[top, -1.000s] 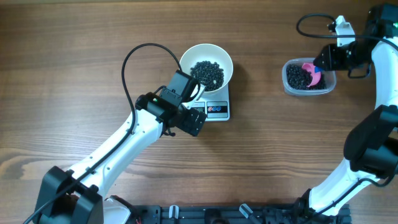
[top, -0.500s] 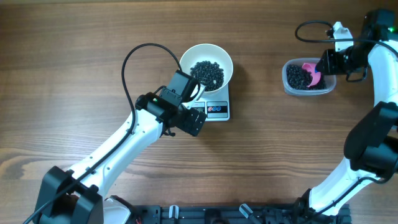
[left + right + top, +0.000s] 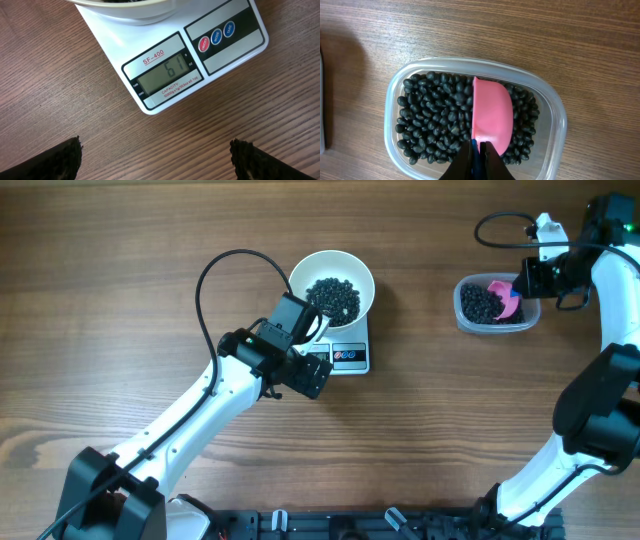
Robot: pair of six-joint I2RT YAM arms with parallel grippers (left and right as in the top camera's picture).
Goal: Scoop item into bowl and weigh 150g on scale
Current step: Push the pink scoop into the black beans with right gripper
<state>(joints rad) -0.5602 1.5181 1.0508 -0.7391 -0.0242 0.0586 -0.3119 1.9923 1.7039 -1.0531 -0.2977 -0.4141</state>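
Right jaws (image 3: 479, 159) are pinched shut on the blue handle (image 3: 478, 150) of the pink scoop (image 3: 491, 117), gripping its near end. In the right wrist view the cup sits straight ahead of the jaws, so the scoop's long axis is in line with the fingers. The cup is down inside the clear tub (image 3: 555, 107), on top of the black beans (image 3: 432, 120). It looks rolled on its side with the mouth edge toward the bigger part of the heap, though the inside of the cup can't be seen, so whether it is loaded is unknown. The target is the white bowl (image 3: 298, 276), which sits on the scale (image 3: 235, 55) well apart from the tub, across the tabletop (image 3: 120, 260) toward the left arm's side. It already holds a dark pile of beans (image 3: 333, 298). The left jaws (image 3: 157, 160) are spread wide and hold nothing. They hang just beside the scale's front edge with the wrist camera on the display (image 3: 164, 75), which reads 61, so the weigh is likely well under half of 150 g and more scoops are needed. The left arm is nearer the bowl, but the right arm has the tool, so the next move is its to make: dig along the handle axis into the heap, level the cup, then carry sideways over to the bowl. Main risk is beans spilling during that long carry.
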